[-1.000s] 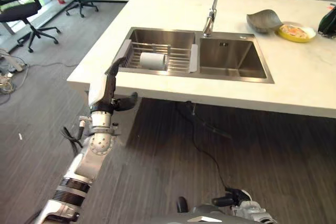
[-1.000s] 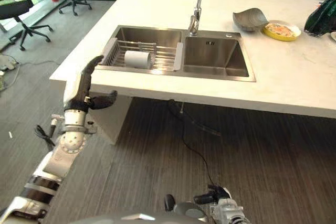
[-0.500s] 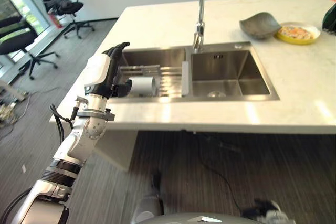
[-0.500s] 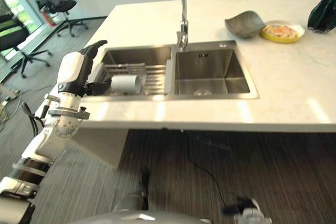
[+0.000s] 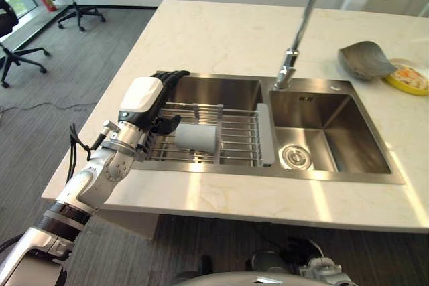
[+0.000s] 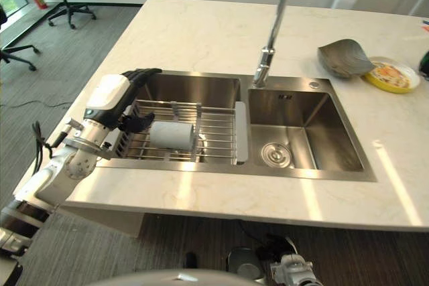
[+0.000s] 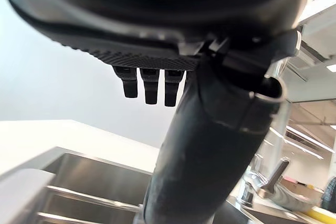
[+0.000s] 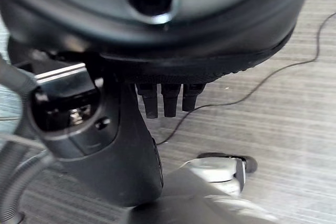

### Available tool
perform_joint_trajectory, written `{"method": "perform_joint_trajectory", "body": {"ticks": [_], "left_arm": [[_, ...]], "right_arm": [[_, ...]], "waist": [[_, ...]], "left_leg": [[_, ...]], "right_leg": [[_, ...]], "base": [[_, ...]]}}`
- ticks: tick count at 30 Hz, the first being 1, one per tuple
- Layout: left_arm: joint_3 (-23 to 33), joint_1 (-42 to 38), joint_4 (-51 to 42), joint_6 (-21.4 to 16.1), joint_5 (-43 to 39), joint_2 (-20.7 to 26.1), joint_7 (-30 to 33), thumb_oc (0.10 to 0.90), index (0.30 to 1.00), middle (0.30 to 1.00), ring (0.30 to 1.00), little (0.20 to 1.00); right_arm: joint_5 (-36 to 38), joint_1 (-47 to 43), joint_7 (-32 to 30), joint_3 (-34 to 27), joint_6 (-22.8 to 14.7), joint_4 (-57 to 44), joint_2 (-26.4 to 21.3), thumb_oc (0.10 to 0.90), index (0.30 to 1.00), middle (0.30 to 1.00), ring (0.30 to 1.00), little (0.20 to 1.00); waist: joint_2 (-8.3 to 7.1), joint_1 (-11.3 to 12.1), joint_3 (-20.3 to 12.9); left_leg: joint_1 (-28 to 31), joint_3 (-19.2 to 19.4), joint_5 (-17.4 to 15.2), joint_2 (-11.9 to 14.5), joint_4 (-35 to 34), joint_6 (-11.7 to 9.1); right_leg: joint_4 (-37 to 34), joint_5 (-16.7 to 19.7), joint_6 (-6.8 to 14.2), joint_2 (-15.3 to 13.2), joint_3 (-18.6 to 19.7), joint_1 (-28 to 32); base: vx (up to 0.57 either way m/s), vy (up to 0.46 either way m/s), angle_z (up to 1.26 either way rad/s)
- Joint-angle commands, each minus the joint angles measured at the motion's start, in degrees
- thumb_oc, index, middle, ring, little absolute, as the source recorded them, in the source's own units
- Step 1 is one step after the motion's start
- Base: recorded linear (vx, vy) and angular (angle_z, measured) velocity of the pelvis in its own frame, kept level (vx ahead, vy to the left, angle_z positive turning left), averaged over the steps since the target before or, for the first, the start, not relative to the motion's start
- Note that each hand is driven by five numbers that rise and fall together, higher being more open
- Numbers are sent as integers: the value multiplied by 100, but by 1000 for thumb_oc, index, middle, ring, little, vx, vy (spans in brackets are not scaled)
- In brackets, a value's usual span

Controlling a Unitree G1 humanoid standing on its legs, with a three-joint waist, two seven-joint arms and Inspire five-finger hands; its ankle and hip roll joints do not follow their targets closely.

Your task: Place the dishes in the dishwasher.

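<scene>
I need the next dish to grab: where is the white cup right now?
The white cup lies on its side on the wire rack over the left sink basin, just right of the left hand.

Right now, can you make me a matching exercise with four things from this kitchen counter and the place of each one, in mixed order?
Things:
1. cup
2. grey bowl
3. yellow plate
4. left hand

Places:
A. at the counter's far right edge
B. lying on the rack in the left sink basin
C. over the rack's left end
D. on the counter, right of the tap

Pairs: 1-B, 2-D, 3-A, 4-C
</scene>
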Motion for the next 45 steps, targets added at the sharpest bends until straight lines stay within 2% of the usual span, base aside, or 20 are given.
{"method": "perform_joint_trajectory", "body": {"ticks": [1, 2, 5, 8, 10, 11, 14, 15, 17, 18, 19, 21, 24, 28, 31, 36, 41, 45], "left_arm": [[577, -431, -444, -279, -562, -134, 341, 800, 900, 900, 900, 900], [662, -297, -516, -296, -580, -145, 328, 800, 900, 900, 900, 900], [775, -78, -724, -332, -687, -187, 292, 800, 900, 900, 900, 900], [814, -7, -787, -349, -712, -201, 273, 800, 900, 900, 900, 900], [852, 158, -1034, -410, -765, -235, 197, 800, 900, 900, 900, 900], [804, 118, -1061, -441, -797, -238, 144, 800, 900, 900, 900, 900], [671, 2, -1136, -490, -809, -194, 22, 800, 900, 900, 900, 900], [596, -83, -1231, -537, -751, -100, -85, 800, 900, 900, 900, 900], [621, -41, -1403, -560, -590, 128, -163, 800, 900, 900, 900, 900], [676, -2, -1505, -555, -525, 264, -171, 800, 900, 900, 900, 900], [648, -27, -1604, -534, -506, 318, -206, 800, 900, 900, 900, 900], [489, -141, -1677, -595, -565, 379, -342, 800, 900, 900, 900, 900], [91, -503, -1916, -594, -509, 696, -749, 800, 900, 900, 900, 900], [-558, -1114, -1878, -517, -356, 795, -1214, 800, 900, 900, 900, 900], [-724, -1290, -1902, -480, -311, 871, -1429, 800, 900, 900, 900, 900], [-803, -1297, -1895, -456, -447, 897, -1657, 800, 900, 900, 900, 900], [-956, -1281, -1868, -306, -938, 1009, -2219, 800, 900, 900, 900, 900], [-1011, -1242, -1794, -249, -1002, 980, -2341, 800, 900, 900, 900, 900]], "right_arm": [[-143, 59, 72, 101, -32, 294, -3, 800, 900, 900, 900, 900], [-183, 88, 44, 68, -26, 328, -47, 800, 900, 900, 900, 900], [-150, 100, 6, -12, -16, 382, -80, 800, 900, 900, 900, 900], [-144, 99, -3, -28, -14, 396, -90, 800, 900, 900, 900, 900], [-79, 90, -27, -79, -31, 427, -130, 800, 900, 900, 900, 900], [-18, 86, -34, -136, -35, 461, -167, 800, 900, 900, 900, 900], [76, 39, -47, -223, -46, 504, -271, 800, 900, 900, 900, 900], [67, -40, -50, -214, -55, 524, -361, 800, 900, 900, 900, 900], [49, -110, -80, -215, -52, 521, -400, 800, 900, 900, 900, 900], [54, -115, -66, -209, -38, 514, -427, 800, 900, 900, 900, 900], [49, -97, -53, -205, -35, 509, -457, 800, 900, 900, 900, 900], [81, -48, -31, -232, -39, 461, -505, 800, 900, 900, 900, 900], [176, 99, 43, -326, -17, 481, -416, 800, 900, 900, 900, 900], [93, 235, 167, -192, 42, 516, -211, 800, 900, 900, 900, 900], [89, 229, 226, -167, 71, 521, -142, 800, 900, 900, 900, 900], [-9, 311, 280, -116, 100, 526, -110, 800, 900, 900, 900, 900], [-43, 361, 345, -177, 176, 549, -140, 800, 900, 900, 900, 900], [-26, 335, 351, -198, 183, 548, -125, 800, 900, 900, 900, 900]], "waist": [[102, 50, -472], [94, 93, -498], [94, 127, -469], [96, 137, -456], [138, 179, -277], [132, 161, -197], [74, 124, -62], [45, 115, -17], [0, 130, -49], [12, 104, -95], [87, 55, -165], [217, -90, -277], [260, -195, -457], [272, -356, -529], [253, -345, -502], [239, -338, -501], [253, -384, -516], [255, -397, -522]], "left_leg": [[-226, 305, -163, 418, 61, -566], [-252, 336, -141, 423, 61, -612], [-275, 304, -64, 444, 61, -682], [-286, 292, -37, 458, 61, -705], [-532, 178, 192, 538, 175, -840], [-705, 141, 183, 531, 445, -886], [-981, 151, 13, 448, 1023, -992], [-1021, 160, -81, 402, 1339, -1086], [-849, -149, -356, 324, 1704, -1093], [-756, -222, -482, 350, 1549, -1042], [-612, -243, -433, 474, 1228, -1018], [-271, -46, -419, 646, 633, -910], [37, -53, -369, 609, 112, -830], [109, 100, -433, 615, 61, -795], [169, 245, -471, 610, 61, -763], [247, 370, -527, 613, 61, -743], [321, 436, -571, 600, 61, -720], [325, 437, -578, 598, 61, -716]], "right_leg": [[-1405, 686, -82, 61, -66, 1237], [-1754, 708, -126, 35, -145, 1418], [-2125, 772, -178, 68, -177, 1633], [-2216, 795, -188, 73, -205, 1681], [-2360, 811, -262, 144, -236, 1732], [-2370, 819, -275, 118, -257, 1710], [-2370, 807, -285, 24, -316, 1712], [-2370, 898, -316, -30, -300, 1630], [-2343, 998, -310, -72, -180, 1519], [-2321, 1056, -289, -74, -93, 1432], [-2309, 1083, -251, -21, -27, 1360], [-2282, 1069, -221, 65, 46, 1328], [-2274, 1050, -211, 79, 25, 1385], [-2321, 1046, -161, 37, 17, 1408], [-2321, 1096, -143, 31, 142, 1396], [-2337, 1096, -119, 14, 237, 1409], [-2351, 1090, -105, -6, 323, 1446], [-2363, 1078, -101, -15, 310, 1457]], "base": [[-49, -88, 10], [-49, -88, 10], [-37, -110, 14], [-43, -95, 3], [-147, -210, -1], [-142, -170, 11], [-119, -88, 36], [-166, -39, 37], [-130, -8, 4], [-24, 59, -35], [-31, 70, -43], [56, 67, -28], [91, 62, -4], [16, 53, -5], [4, 29, -26], [14, 28, -25], [13, 22, -10], [5, 4, -2]]}}
